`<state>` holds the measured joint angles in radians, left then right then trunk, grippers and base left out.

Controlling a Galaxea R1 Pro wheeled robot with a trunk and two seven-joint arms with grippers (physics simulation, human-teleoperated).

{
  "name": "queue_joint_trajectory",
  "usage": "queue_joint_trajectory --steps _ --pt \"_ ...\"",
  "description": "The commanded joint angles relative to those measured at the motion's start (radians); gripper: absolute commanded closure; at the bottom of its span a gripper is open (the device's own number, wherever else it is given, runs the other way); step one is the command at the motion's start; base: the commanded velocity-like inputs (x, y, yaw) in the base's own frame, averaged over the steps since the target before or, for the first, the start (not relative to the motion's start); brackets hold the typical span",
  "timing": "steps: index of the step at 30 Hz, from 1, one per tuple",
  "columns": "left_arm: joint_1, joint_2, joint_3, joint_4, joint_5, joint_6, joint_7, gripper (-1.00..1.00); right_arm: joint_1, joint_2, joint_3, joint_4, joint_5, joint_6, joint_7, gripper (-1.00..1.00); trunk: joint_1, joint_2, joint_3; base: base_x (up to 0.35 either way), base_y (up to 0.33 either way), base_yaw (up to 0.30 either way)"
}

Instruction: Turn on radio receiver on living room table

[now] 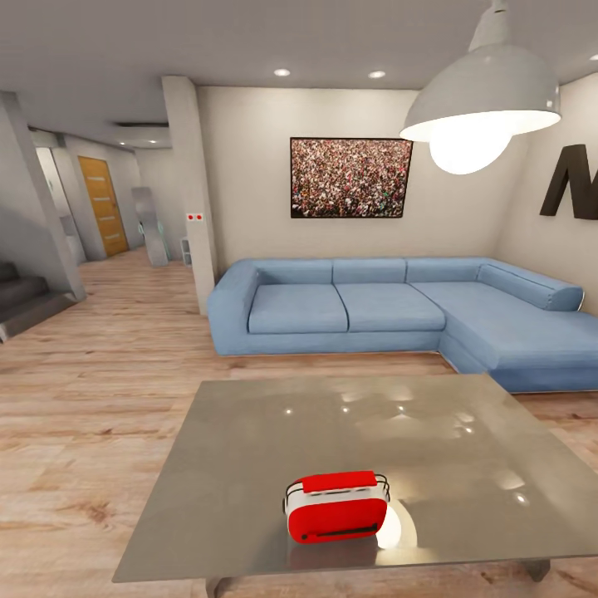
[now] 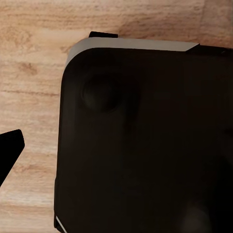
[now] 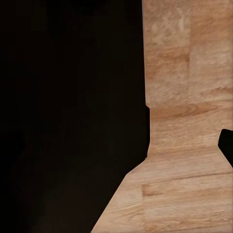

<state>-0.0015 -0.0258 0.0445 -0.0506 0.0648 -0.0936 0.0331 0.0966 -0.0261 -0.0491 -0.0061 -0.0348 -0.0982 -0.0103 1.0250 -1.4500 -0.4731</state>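
Observation:
The red radio receiver (image 1: 336, 507) with white trim and a thin wire handle stands upright on the table (image 1: 374, 423), near its front edge and about mid-width. A slot runs along the red face turned toward me; the dial is hidden. The table is low and square with a glossy grey top that mirrors the lamp. In the left wrist view a dark fingertip (image 2: 9, 150) pokes in over the wood floor. The right wrist view has a similar fingertip (image 3: 227, 145) at its edge. From these slivers I cannot tell whether either gripper is open or shut.
A blue corner sofa (image 1: 390, 307) runs behind the table and along its right side. Above hang a framed crowd picture (image 1: 350, 177) and a white dome pendant lamp (image 1: 482, 100). A pillar (image 1: 189, 191) and stairs (image 1: 25, 299) stand at left. My dark base (image 2: 145, 141) is over the floor.

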Motion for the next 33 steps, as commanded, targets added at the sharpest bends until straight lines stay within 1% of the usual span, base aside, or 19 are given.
queue_joint_trajectory --steps 1,9,33 --pt "0.000 0.000 0.000 0.000 0.000 0.000 0.000 -1.00 0.000 0.000 0.000 0.000 0.000 -0.001 0.000 -1.00 0.000 0.000 0.000 0.000 0.000 0.000" --pt "0.000 0.000 0.000 0.000 0.000 0.000 -0.001 -1.00 0.000 0.000 -0.001 0.000 0.000 -0.001 0.000 -1.00 0.000 0.000 0.000 0.000 0.000 0.000" --pt "0.000 0.001 0.000 0.001 0.001 0.002 -0.001 -1.00 0.000 0.000 -0.002 0.000 -0.003 -0.001 0.000 -1.00 -0.092 0.168 0.075 0.000 0.000 0.000"
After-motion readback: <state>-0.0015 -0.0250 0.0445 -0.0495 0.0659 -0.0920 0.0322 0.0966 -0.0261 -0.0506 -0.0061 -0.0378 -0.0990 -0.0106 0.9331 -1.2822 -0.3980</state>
